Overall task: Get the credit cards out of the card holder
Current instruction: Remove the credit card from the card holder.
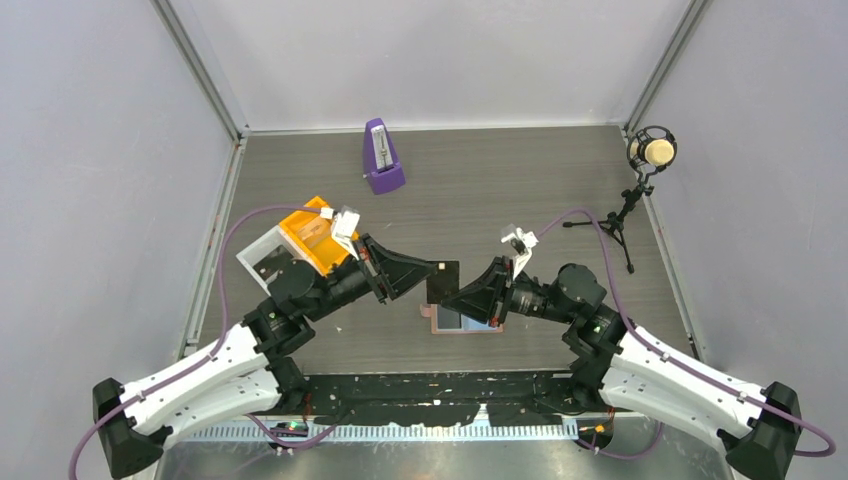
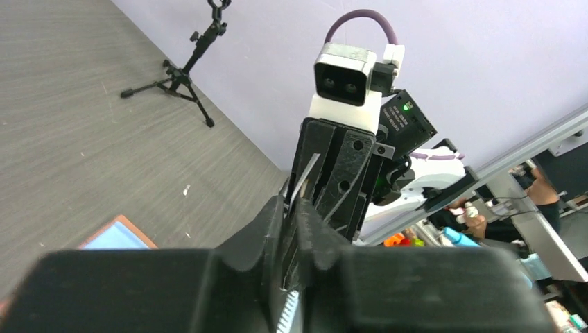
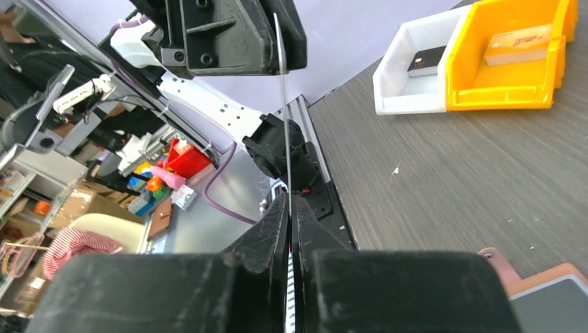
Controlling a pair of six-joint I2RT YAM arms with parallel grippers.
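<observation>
One dark credit card [image 1: 443, 282] hangs in the air between my two grippers. My left gripper [image 1: 432, 272] is slightly open around its left edge and my right gripper [image 1: 452, 298] is shut on its lower right edge. In the left wrist view the card [image 2: 305, 177] shows edge-on as a thin pale strip running into my slightly open left gripper [image 2: 295, 208]. The right wrist view shows it as a thin line [image 3: 283, 125] rising from my shut right gripper [image 3: 290, 205]. The card holder [image 1: 468, 322] lies spread open on the table below, blue-grey faces up, its corner visible [image 2: 118, 236] [image 3: 548, 288].
An orange bin [image 1: 310, 235] and a white bin [image 1: 265, 258] stand at the left, behind my left arm. A purple metronome [image 1: 383, 157] stands at the back centre. A microphone on a small tripod [image 1: 648, 155] stands at the back right corner.
</observation>
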